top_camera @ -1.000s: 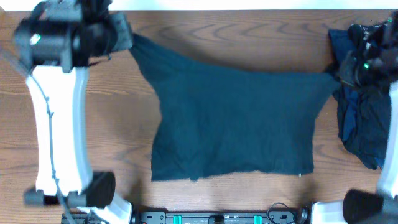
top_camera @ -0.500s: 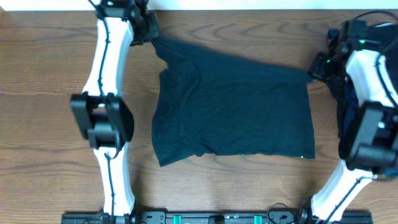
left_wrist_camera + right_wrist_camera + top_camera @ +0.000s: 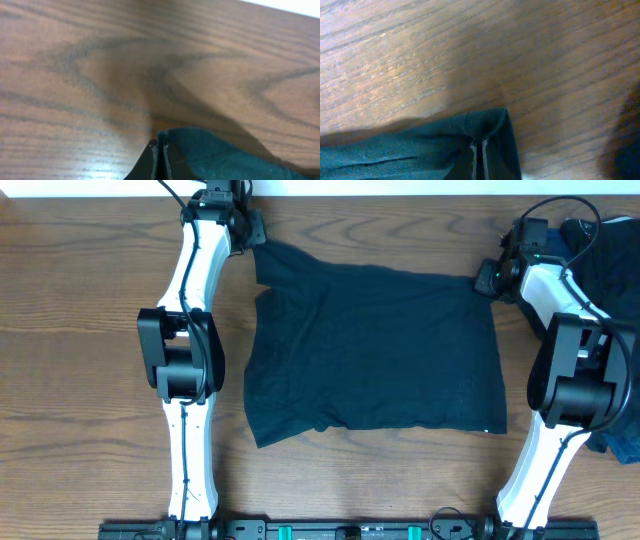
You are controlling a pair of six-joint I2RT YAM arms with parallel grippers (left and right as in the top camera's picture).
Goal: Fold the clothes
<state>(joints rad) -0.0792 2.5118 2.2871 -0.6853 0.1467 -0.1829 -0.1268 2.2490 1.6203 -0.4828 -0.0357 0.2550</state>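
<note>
A dark navy garment (image 3: 375, 350), one of the clothes, lies spread out on the wooden table. My left gripper (image 3: 252, 232) is at its far left corner. In the left wrist view that gripper (image 3: 161, 147) is shut, and the cloth's corner (image 3: 210, 157) is bunched at its fingertips. My right gripper (image 3: 487, 280) is at the far right corner. In the right wrist view it (image 3: 480, 147) is shut on a fold of the cloth (image 3: 420, 150), which wraps round both fingers. The near hem lies loose and slightly rumpled.
More dark clothes (image 3: 605, 240) are heaped at the far right, reaching down the right edge (image 3: 622, 445) behind my right arm. Both white arms stretch from the near edge to the back. The table's far edge (image 3: 400, 190) lies just beyond the grippers.
Both arms have swung in and reached toward the far edge. The garment's two far corners came inward with them, so the stretched top edge is now shorter and the cloth lies flatter.
</note>
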